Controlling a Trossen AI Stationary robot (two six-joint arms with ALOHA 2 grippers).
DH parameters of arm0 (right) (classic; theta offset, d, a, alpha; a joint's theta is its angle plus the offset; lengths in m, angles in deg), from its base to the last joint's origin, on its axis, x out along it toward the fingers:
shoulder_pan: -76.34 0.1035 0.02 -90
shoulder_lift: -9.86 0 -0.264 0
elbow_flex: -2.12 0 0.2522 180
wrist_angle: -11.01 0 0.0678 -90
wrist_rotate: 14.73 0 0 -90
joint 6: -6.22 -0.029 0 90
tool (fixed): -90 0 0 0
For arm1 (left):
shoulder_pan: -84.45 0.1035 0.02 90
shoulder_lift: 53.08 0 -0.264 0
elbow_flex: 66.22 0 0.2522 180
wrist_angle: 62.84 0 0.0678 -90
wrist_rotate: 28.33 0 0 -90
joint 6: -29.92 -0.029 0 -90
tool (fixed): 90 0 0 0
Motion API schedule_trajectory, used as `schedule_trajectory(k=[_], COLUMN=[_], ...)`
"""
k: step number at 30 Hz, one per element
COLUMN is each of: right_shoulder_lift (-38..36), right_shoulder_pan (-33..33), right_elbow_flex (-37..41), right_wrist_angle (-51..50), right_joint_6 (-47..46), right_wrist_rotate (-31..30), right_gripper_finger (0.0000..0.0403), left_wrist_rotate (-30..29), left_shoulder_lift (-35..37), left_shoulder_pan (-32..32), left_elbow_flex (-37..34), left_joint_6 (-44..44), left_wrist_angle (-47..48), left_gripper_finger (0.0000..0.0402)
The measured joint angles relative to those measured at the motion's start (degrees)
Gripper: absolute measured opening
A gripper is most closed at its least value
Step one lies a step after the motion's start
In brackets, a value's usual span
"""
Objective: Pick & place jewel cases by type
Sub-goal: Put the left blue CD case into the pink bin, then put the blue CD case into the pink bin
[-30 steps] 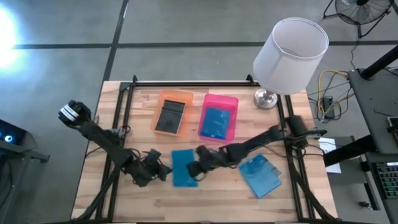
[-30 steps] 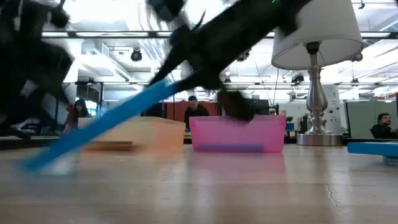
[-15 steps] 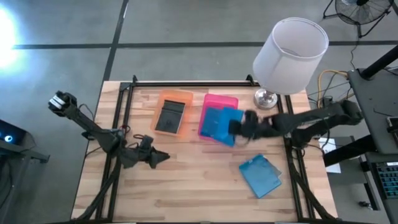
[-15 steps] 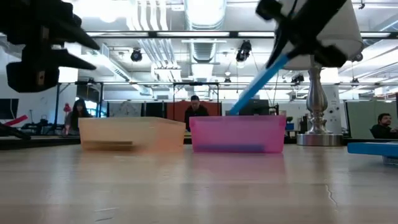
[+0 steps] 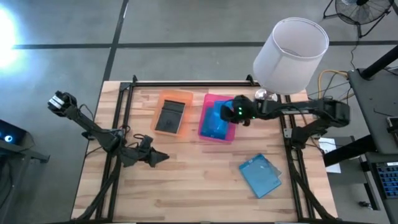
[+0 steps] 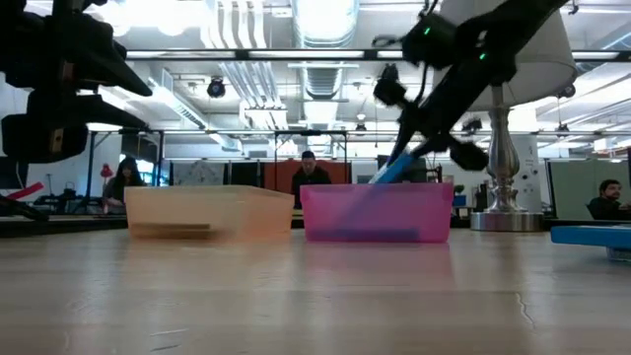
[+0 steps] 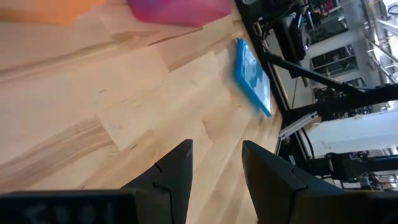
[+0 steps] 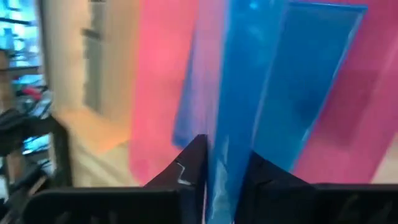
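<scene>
One blue jewel case [image 8: 239, 93] is pinched in the right end effector [image 5: 235, 112], tilted down into the pink tray [image 5: 231, 101] near the surface's far edge. Another blue case [image 5: 260, 175] lies by the right edge. Left end effector [image 7: 214, 163] hovers spread near the left edge

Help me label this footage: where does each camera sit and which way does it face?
High view: overhead, looking straight down; both arms show, right gripper over the pink tray.
Low view: table height, looking level into the room.
Left wrist view: past the open left gripper toward the loose blue case.
Right wrist view: its fingers pinch the held blue case.
Shared: high and low views show the pink tray.
</scene>
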Motion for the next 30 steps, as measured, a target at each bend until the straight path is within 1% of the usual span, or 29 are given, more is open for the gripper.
schedule_trajectory(k=[3, 6, 8, 10, 11, 13, 16, 18, 19, 21, 23, 24, 27, 30], right_shoulder_lift=[4.36, 6.88, 7.67, 7.97, 8.03, 7.83, 7.04, 6.09, 5.67, 4.9, 4.7, 4.6, 3.65, 3.47], right_shoulder_pan=[-0.01, 0.96, 1.22, 1.52, 1.8, 3.23, 6.67, 10.29, 12.52, 17.24, 21.96, 24.56, 34.04, 43.84], right_elbow_flex=[-2.0, -5.23, -7.83, -10.61, -12.31, -15.68, -21.63, -25.29, -26.75, -28.35, -27.35, -26.1, -22.67, -18.79], right_wrist_angle=[0.58, 0.06, -3.16, -9.52, -13.9, -24.91, -39.37, -44.91, -47.23, -53.67, -61.31, -63.44, -61.56, -56.93], right_joint_6=[0.28, 3.01, 5.44, 7.65, 8.24, 8.44, 9.69, 13.58, 15.32, 14.73, 10.29, 7.49, -5.18, -19.84], right_wrist_rotate=[0.9, 0.96, 0.8, -0.56, -2.51, -9.18, -18.44, -20.5, -19.64, -15.0, -9.02, -7.0, -3.11, 2.68], right_gripper_finger=[0.0069, 0.0118, 0.0154, 0.0189, 0.0205, 0.0233, 0.0262, 0.0275, 0.0278, 0.0281, 0.0279, 0.0277, 0.0269, 0.0262], left_wrist_rotate=[-0.01, -0.03, -0.04, -0.05, -0.1, -0.31, -0.47, -0.43, -0.35, 0.06, 0.66, 1.22, 2.3, 2.64], left_shoulder_lift=[0.0, -0.04, -0.02, -0.04, -0.04, -0.04, -0.04, -0.04, -0.04, -0.05, -0.07, -0.09, -0.57, -0.97], left_shoulder_pan=[0.0, 0.0, 0.0, 0.0, 0.0, -0.02, -0.02, -0.02, -0.02, -0.02, 0.05, 0.22, 0.78, 1.3], left_elbow_flex=[0.02, 0.02, 0.04, 0.07, 0.07, 0.09, 0.09, 0.09, 0.09, 0.09, 0.11, 0.11, 0.11, 0.11], left_joint_6=[-0.27, -0.39, -0.39, -0.43, -0.42, -0.7, -1.27, -1.29, -1.29, -1.77, -2.65, -3.33, -4.98, -5.6], left_wrist_angle=[-0.39, -0.48, -0.49, -0.48, -0.46, -0.49, -0.48, -0.47, -0.47, -0.48, -0.49, -0.49, -0.42, -0.46], left_gripper_finger=[0.0122, 0.0122, 0.0122, 0.0122, 0.0122, 0.0122, 0.0122, 0.0122, 0.0122, 0.0122, 0.0122, 0.0122, 0.0122, 0.0122])
